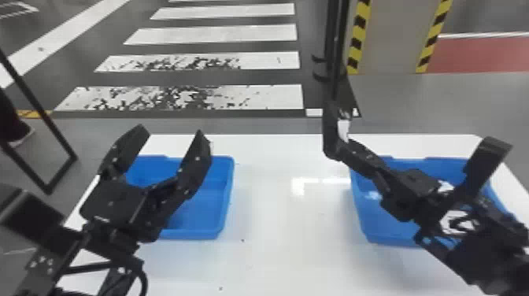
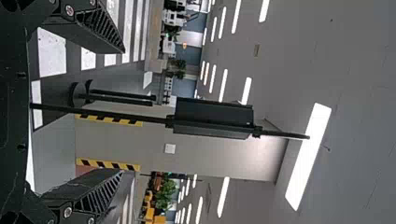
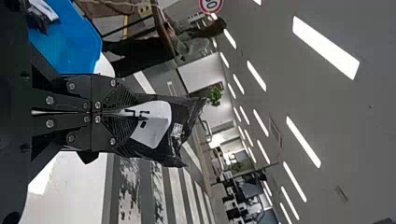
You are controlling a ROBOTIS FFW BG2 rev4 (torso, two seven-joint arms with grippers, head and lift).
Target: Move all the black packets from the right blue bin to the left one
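Around me and my glossy white desk [image 1: 291,220] is a large indoor hall, apparently a workshop or lab: grey floor [image 1: 413,102] painted with white crosswalk bars [image 1: 220,34], a broad grey pillar [image 1: 393,39] edged in yellow-and-black striped tape [image 1: 357,35], long white ceiling lights [image 2: 308,156], and leafy green plants [image 2: 166,193] farther off.

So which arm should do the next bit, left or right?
Right, I think. The right fingers pinch a black packet, probably bound for the left blue bin. The left fingers are open and empty.

Left gripper [image 1: 171,131] spread, right gripper [image 1: 345,148] pinched tight (both raised)
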